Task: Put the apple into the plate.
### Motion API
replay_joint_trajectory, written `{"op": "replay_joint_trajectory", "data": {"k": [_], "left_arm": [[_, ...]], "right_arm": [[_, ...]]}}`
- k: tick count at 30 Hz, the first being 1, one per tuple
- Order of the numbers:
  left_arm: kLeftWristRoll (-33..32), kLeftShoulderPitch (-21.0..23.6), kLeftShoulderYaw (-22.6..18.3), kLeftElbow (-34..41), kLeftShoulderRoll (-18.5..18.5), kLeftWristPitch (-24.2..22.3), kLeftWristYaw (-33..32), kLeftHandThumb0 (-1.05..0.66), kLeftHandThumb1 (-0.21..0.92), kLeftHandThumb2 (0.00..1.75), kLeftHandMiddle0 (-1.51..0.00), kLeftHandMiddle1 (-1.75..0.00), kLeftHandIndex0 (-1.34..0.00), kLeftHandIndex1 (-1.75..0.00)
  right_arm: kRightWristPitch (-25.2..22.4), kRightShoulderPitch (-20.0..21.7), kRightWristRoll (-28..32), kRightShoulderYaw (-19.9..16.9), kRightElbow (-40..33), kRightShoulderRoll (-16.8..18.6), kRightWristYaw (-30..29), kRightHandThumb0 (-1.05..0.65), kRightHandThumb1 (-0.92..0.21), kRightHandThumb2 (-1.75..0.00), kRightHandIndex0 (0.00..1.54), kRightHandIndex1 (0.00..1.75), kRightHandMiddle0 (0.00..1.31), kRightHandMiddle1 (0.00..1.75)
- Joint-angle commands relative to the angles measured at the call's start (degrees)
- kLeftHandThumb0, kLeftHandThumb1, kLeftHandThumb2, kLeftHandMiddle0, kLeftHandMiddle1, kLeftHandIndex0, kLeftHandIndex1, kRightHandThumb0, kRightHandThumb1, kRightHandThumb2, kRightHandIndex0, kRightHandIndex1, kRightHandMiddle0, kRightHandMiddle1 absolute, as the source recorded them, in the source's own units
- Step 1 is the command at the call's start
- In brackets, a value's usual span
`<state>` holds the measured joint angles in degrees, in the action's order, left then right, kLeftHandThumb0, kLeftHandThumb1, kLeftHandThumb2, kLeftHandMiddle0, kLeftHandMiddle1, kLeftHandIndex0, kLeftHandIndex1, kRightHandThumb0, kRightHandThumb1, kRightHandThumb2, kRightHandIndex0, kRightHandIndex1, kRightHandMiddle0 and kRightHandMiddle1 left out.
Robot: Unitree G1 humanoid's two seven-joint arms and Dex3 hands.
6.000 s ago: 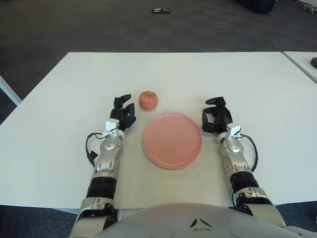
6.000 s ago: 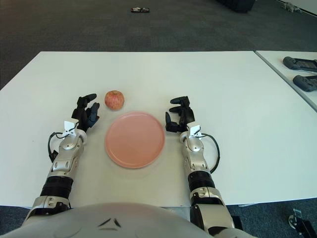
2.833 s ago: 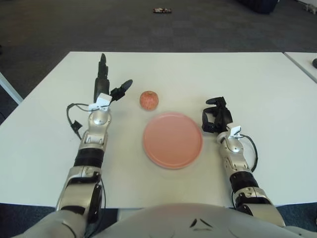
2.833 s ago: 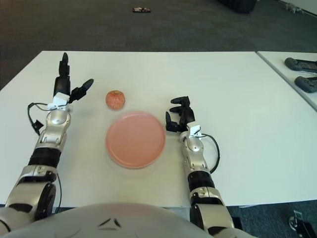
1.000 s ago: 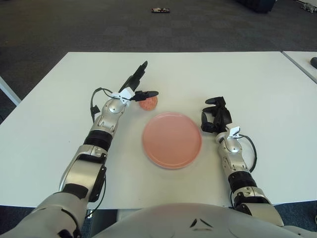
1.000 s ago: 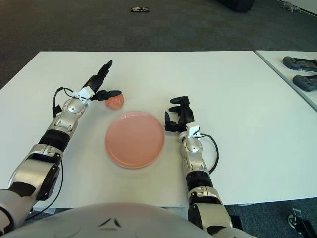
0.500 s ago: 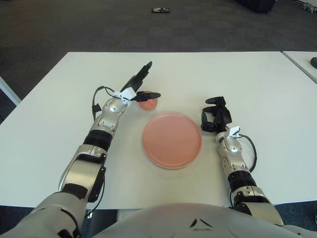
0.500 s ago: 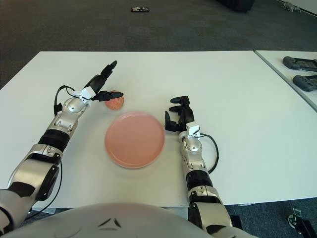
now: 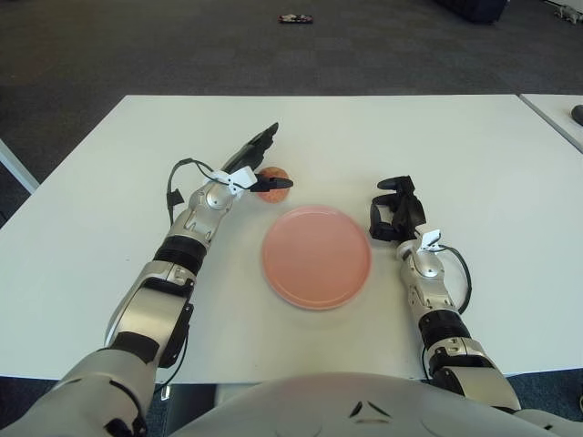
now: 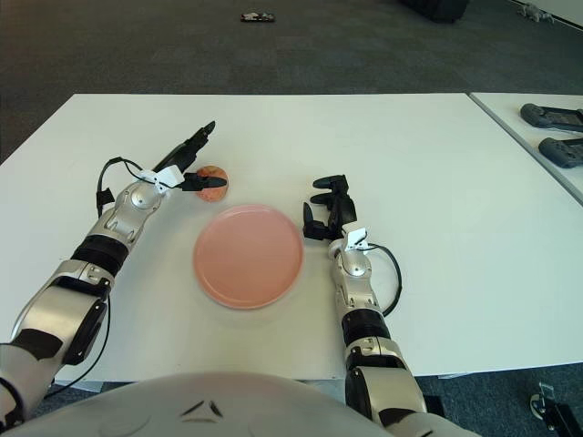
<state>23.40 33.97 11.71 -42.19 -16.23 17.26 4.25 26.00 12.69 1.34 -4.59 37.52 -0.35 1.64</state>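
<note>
A reddish apple (image 9: 274,174) sits on the white table (image 9: 474,146), just beyond the far-left rim of an empty pink plate (image 9: 316,257). My left hand (image 9: 266,162) reaches in from the left and hovers by the apple. Its long fingers (image 9: 259,141) stretch past the apple's far side and the thumb crosses its near side. The hand is open and partly hides the fruit. My right hand (image 9: 393,211) shows to the right of the plate, fingers curled, holding nothing.
A second white table (image 10: 537,137) stands at the right with two dark devices (image 10: 552,116) on it. A small dark object (image 9: 296,18) lies on the carpet far behind. The table's front edge runs close to my torso.
My left hand has lifted from beside the plate, swung out to the left, then reached right to the apple; over the last second it lowered slightly toward it. Apple, plate and right hand stayed put.
</note>
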Motion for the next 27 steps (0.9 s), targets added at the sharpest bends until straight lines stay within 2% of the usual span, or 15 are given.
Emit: {"op": "replay_joint_trajectory", "data": {"k": [1, 12, 27], "left_arm": [[1.7, 2.6, 0.7, -2.4, -0.8, -1.3, -2.3, -1.05, 0.87, 0.0, 0.0, 0.0, 0.0, 0.0], [4.4, 8.3, 2.5, -16.9, -1.2, -0.8, -9.6, -1.05, 0.86, 0.0, 0.0, 0.0, 0.0, 0.0], [6.4, 11.1, 6.4, -26.3, 0.7, -3.3, -15.8, -1.05, 0.86, 0.0, 0.0, 0.0, -0.02, -0.02]], "right_arm": [[-1.6, -1.7, 0.3, 0.0, 1.4, 0.6, -0.3, -0.04, -0.31, -1.29, 1.29, 1.75, 1.03, 1.75], [-1.2, -1.7, -0.1, 0.1, 1.8, 0.4, -0.6, -0.03, -0.3, -1.29, 1.3, 1.75, 1.04, 1.75], [-0.1, -1.9, 0.4, 0.0, 2.2, 0.3, -0.3, -0.04, -0.3, -1.31, 1.3, 1.75, 1.04, 1.75]]}}
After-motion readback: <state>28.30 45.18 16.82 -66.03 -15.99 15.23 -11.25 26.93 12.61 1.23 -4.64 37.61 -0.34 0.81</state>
